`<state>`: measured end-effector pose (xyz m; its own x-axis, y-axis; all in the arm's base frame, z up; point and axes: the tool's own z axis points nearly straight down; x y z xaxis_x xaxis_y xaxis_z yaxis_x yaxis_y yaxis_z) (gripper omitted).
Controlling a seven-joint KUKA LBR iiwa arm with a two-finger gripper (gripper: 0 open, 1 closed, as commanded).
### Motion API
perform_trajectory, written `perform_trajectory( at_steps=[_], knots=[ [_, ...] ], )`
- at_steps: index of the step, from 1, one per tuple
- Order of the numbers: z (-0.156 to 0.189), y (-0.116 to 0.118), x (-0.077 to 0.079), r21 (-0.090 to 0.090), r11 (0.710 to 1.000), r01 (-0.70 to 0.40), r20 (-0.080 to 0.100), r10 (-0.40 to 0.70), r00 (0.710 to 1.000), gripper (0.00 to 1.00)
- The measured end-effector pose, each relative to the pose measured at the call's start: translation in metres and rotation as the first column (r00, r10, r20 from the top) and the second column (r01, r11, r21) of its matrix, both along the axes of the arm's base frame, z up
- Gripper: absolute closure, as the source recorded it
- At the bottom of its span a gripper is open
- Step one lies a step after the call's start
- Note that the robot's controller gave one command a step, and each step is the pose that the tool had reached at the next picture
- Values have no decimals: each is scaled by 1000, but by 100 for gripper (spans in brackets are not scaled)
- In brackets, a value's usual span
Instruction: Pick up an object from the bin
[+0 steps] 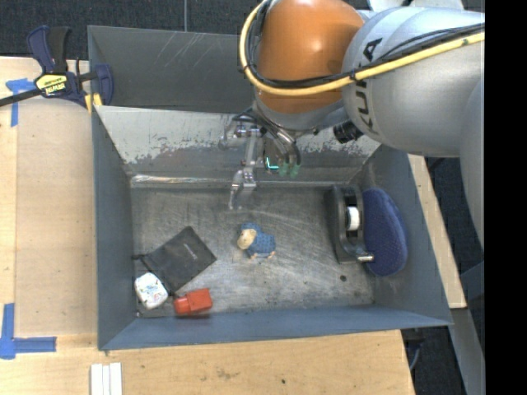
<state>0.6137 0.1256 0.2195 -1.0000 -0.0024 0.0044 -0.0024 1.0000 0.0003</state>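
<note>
Well, your claw (257, 186) hangs low at the back of the bin (111, 220), close to the rear wall, and nothing shows in it. You cannot tell from this angle whether it is spread or pressed together. It touches none of the things. Nearest to it, just forward of it on the bin floor and apart from it, lies a small blue-and-cream lump (257, 242). Farther forward and toward the view's left you have a flat black square (183, 255). Beyond that, in the front left corner, sits a small white round thing (151, 290) with a red block (193, 302) just beside it. On the claw's other side, along the right wall, stands a black tape dispenser (349, 220) with a dark blue oval pad (385, 230) against it. Lettering on the arm (412, 81) is crossed by a yellow cable (412, 56) and cannot be read whole.
</note>
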Motion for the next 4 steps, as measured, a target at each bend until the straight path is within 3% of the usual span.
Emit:
perform_trajectory(
  at_steps=[1, 2, 3, 4],
  knots=[
    [-120, -57, -36, -1, 997, -76, -2, 76, 997, 0],
    [-145, -67, -25, 3, 995, 101, 7, -101, 995, 0],
    [-141, -67, -20, 6, 995, 104, 28, -104, 994, 100],
    [-106, -96, -105, 0, 960, 279, 6, -279, 960, 100]
  ],
)
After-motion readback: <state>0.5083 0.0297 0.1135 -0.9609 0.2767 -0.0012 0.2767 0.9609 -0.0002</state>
